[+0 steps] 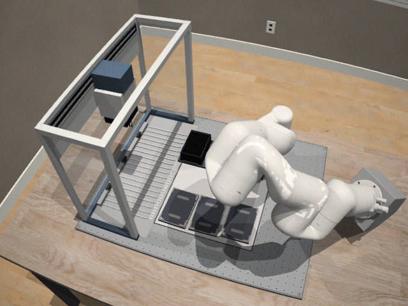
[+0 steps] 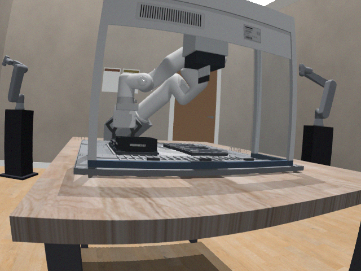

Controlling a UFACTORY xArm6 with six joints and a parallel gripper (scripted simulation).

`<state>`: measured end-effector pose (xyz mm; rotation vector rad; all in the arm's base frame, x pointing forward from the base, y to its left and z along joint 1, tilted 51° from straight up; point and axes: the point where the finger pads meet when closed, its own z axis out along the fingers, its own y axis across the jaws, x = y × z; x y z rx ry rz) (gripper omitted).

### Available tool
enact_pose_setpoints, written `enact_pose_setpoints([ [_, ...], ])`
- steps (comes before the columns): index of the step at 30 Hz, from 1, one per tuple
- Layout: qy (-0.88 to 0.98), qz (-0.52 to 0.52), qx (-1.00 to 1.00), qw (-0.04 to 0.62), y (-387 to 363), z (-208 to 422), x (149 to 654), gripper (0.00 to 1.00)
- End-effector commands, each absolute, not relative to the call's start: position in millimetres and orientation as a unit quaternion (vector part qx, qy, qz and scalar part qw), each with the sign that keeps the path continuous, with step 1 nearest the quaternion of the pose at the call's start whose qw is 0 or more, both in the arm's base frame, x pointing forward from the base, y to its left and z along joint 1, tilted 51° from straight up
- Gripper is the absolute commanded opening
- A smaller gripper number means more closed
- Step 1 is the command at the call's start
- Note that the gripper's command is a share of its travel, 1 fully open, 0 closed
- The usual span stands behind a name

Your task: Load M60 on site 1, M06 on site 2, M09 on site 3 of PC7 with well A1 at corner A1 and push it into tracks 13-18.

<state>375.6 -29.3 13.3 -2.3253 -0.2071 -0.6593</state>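
Top looks down; exterior faces arm [image 2: 163,96].

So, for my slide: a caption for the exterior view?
Open gripper poised over a black plate beside the loading rails.

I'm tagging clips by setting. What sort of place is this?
Probably a lab automation bench: a white-framed instrument with loading rails, a black deep-well block and a white robot arm share a perforated base plate on a wooden table.

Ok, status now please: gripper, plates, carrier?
Gripper open, low by the black block, holding nothing. Carrier on apron, plates on its sites. Rails unobstructed.
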Motion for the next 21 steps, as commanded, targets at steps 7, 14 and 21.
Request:
enact_pose_setpoints([
  [7, -0.080, -0.256, -0.898, 0.349, -30.7, 19.6, 385.8, 0.82],
  [14, -0.080, -0.256, -0.898, 0.349, -30.8, 22.1, 390.1, 0.82],
  [21, -0.080, -0.256, -0.898, 0.349, -31.1, 25.8, 396.1, 0.82],
])
